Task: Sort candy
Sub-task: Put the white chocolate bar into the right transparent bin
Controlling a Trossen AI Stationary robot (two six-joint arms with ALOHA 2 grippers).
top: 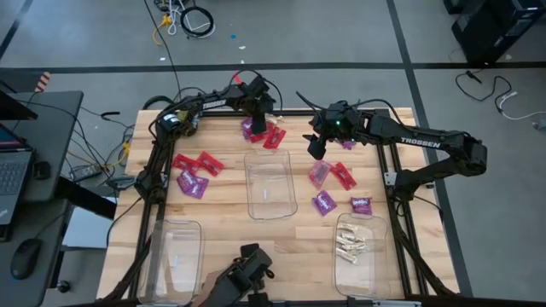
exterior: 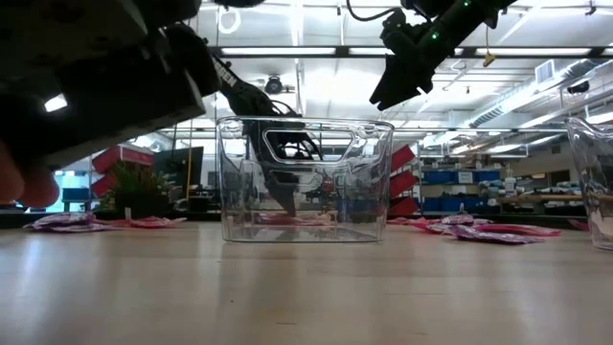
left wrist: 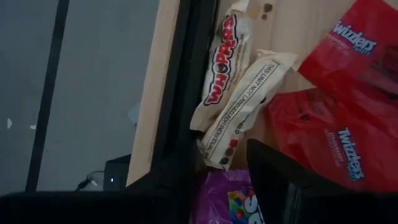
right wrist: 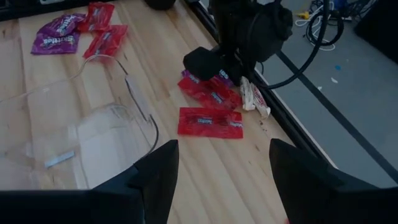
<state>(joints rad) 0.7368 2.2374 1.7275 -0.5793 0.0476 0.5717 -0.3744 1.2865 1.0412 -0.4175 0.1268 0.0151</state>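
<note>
Seen from overhead, the left gripper (top: 256,122) hangs at the far edge of the light wooden table (top: 222,205), right over a small heap of shiny red packets (top: 273,136) and a purple packet (top: 250,130); whether its fingers are spread cannot be told from this height. Just past the right gripper (top: 316,145), which hovers near the middle of the far side, lie more red packets (top: 343,175) and purple packets (top: 324,203). Nearer the camera from both grippers stands an empty clear rectangular plastic bin (top: 271,185), and below the right arm a second clear bin (top: 359,254) holds whitish-cream wrapped pieces (top: 349,244). A third clear bin (top: 171,260) sits at the near left corner.

At table height, the right gripper (exterior: 397,81) hangs high above the middle bin (exterior: 305,178), while the left gripper (exterior: 283,187) shows through the bin's walls, down near the tabletop.

Through the left wrist camera, two cream Whoppers wrappers (left wrist: 239,99) lie against the black table frame, just ahead of the dark fingers (left wrist: 280,186), with red Twizzlers packets (left wrist: 336,118) beside them and a purple packet (left wrist: 233,199) directly between the fingers, which stand apart around it without clearly pinching.

Through the right wrist camera, the right fingers (right wrist: 155,180) are spread wide and empty; ahead lies a lone red packet (right wrist: 210,122), and beyond it the left gripper sits on the heap.
</note>
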